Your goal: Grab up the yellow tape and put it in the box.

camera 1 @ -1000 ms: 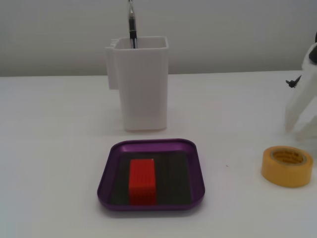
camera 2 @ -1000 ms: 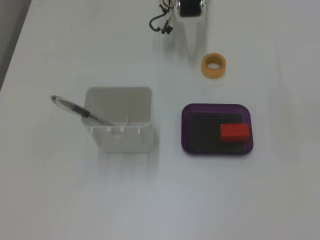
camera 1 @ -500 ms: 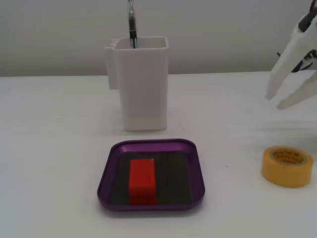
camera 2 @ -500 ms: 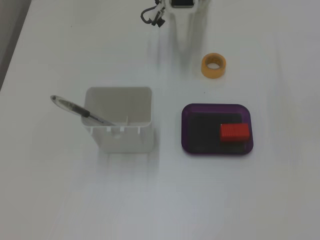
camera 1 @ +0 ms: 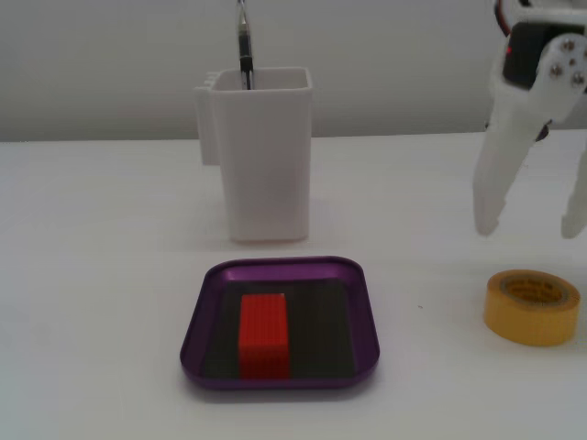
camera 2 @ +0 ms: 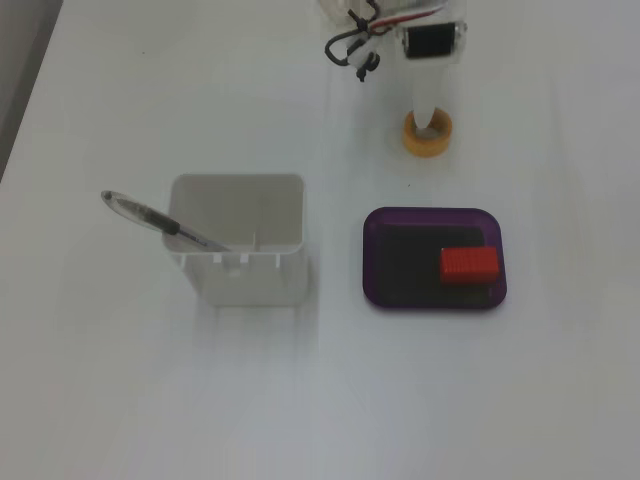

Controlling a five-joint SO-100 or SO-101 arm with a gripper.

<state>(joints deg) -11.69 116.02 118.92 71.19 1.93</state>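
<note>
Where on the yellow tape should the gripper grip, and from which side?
From straight above. The tape lies flat on the table with its hollow core facing up, so one finger can probably drop into the core and one outside, pinching the wall. The gripper, open, hangs above it.

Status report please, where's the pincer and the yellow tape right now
Pincer open, above the yellow tape, not gripping. Tape on table, outside the box. Red block already in box; white container off to the side, not blocking.
</note>
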